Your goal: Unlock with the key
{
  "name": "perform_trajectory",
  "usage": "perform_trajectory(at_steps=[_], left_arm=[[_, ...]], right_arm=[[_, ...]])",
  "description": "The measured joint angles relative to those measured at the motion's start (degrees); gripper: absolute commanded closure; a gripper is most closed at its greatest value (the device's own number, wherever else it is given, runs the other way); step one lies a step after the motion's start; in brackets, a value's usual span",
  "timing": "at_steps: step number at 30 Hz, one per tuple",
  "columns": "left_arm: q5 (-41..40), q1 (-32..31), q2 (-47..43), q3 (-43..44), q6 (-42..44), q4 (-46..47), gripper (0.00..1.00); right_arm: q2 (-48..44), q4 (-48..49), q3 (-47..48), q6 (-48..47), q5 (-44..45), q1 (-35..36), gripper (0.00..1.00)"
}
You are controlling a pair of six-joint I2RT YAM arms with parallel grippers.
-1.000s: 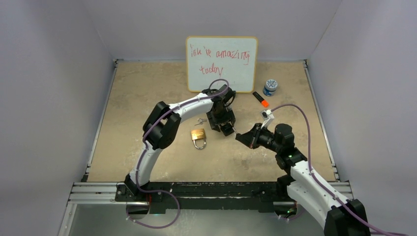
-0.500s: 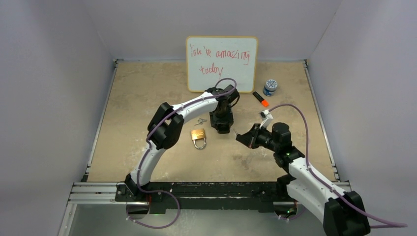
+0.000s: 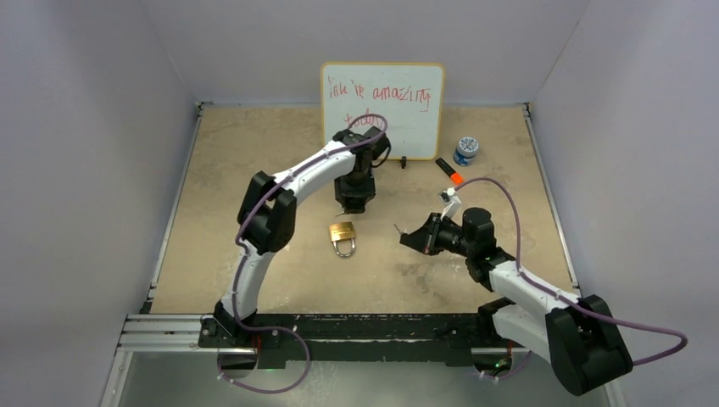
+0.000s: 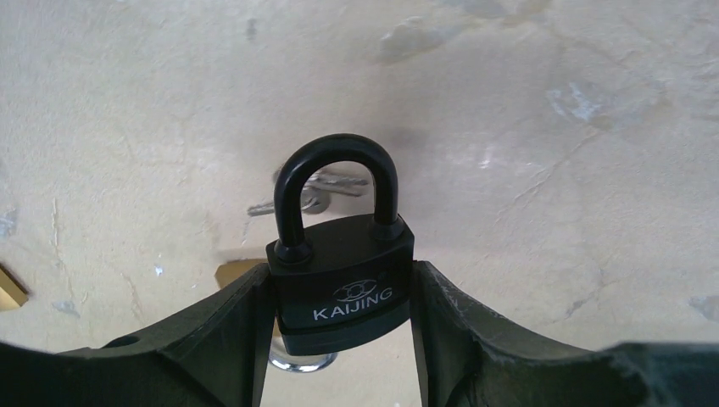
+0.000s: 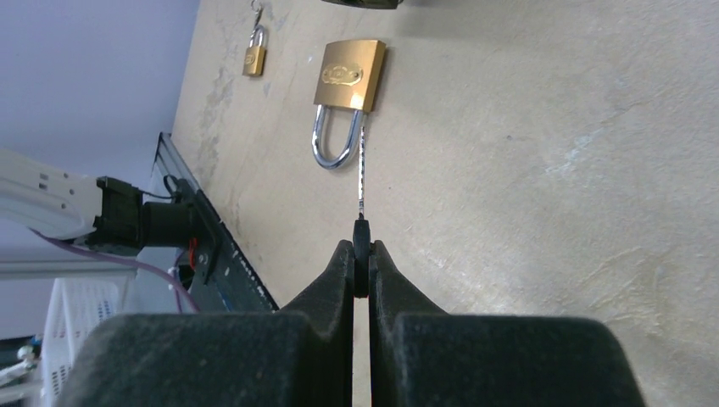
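Left gripper (image 4: 339, 292) clamped on body of black padlock (image 4: 341, 263), shackle closed, base in view between fingers, keyway hidden on the underside, loose keys (image 4: 320, 182) half hidden behind shackle, right gripper (image 5: 362, 254) pinched tight on key (image 5: 363, 182), blade seen edge-on, brass padlock (image 3: 342, 235) flat on table between the grippers.

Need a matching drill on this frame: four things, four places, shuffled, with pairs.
Things:
1 black padlock
2 brass padlock
3 key
4 whiteboard

Places:
A flat on the table
B clamped in the right pincer
C upright at the far edge
D clamped in the left pincer

Pairs: 1-D, 2-A, 3-B, 4-C
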Motion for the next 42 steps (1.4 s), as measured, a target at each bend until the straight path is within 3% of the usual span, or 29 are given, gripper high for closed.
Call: perform_trajectory(at_steps=[10, 17, 26, 42], left_arm=[[25.66, 13.20, -17.11, -23.41, -8.52, 12.70, 0.78], [37.92, 14.21, -23.67, -33.07, -19.96, 22.86, 0.78], [42.69, 14.08, -25.05, -38.60, -27.58, 29.68, 0.79], [43.80, 14.08, -26.69, -39.56, -29.11, 32.59, 0.79]], right_arm=[[7.56, 1.51, 6.95, 7.63, -7.34, 0.90, 1.00], [13.33, 5.97, 13.07, 14.97, -9.22, 4.37, 1.00], [18.47, 7.19, 15.13, 17.51, -9.84, 5.90, 1.00], [21.97, 5.92, 16.68, 17.25, -10.21, 5.90, 1.00]])
